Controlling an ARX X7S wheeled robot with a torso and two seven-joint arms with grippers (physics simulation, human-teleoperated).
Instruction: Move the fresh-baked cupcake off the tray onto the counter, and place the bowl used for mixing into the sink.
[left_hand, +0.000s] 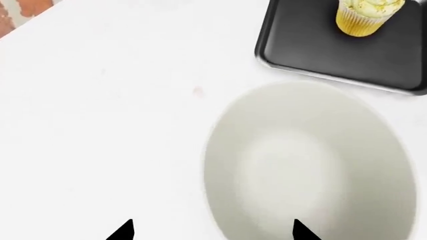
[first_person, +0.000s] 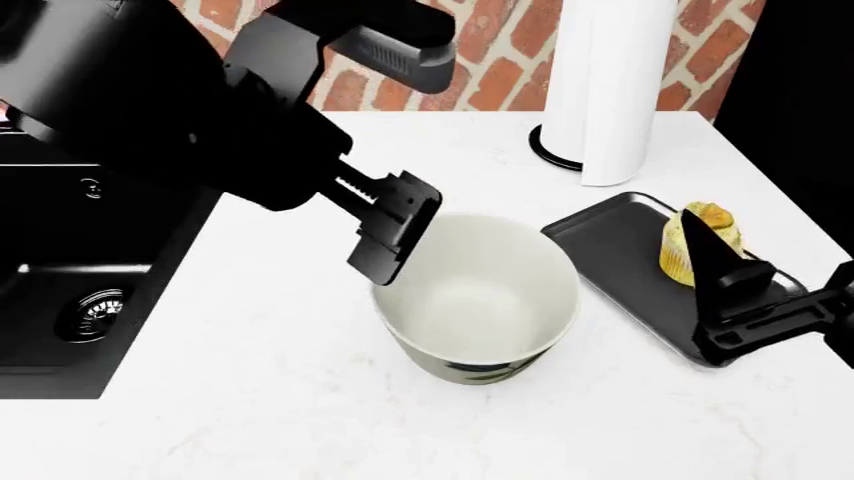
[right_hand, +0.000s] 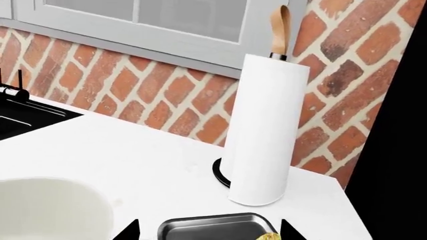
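The cupcake (first_person: 678, 250) stands on the black tray (first_person: 621, 245) at the right of the white counter (first_person: 267, 340). My right gripper (first_person: 727, 270) is open near it; one finger hides part of the cupcake. In the right wrist view the tray (right_hand: 207, 227) lies between the wide-apart tips of the gripper (right_hand: 208, 234), and the cupcake's top (right_hand: 269, 236) just shows. The big bowl (first_person: 474, 295) stands upright on the counter beside the tray. My left gripper (first_person: 387, 240) hovers open over the bowl's left rim. In the left wrist view the rim of the bowl (left_hand: 307, 160) lies between that gripper's tips (left_hand: 213, 234). The sink (first_person: 54, 260) is at the left.
A tall white paper-towel roll (first_person: 607, 80) stands on a black base behind the tray, against the brick wall. The sink's metal drain (first_person: 91, 310) shows at the left, and its black faucet (right_hand: 10, 92) shows in the right wrist view. A dark panel borders the counter's right end.
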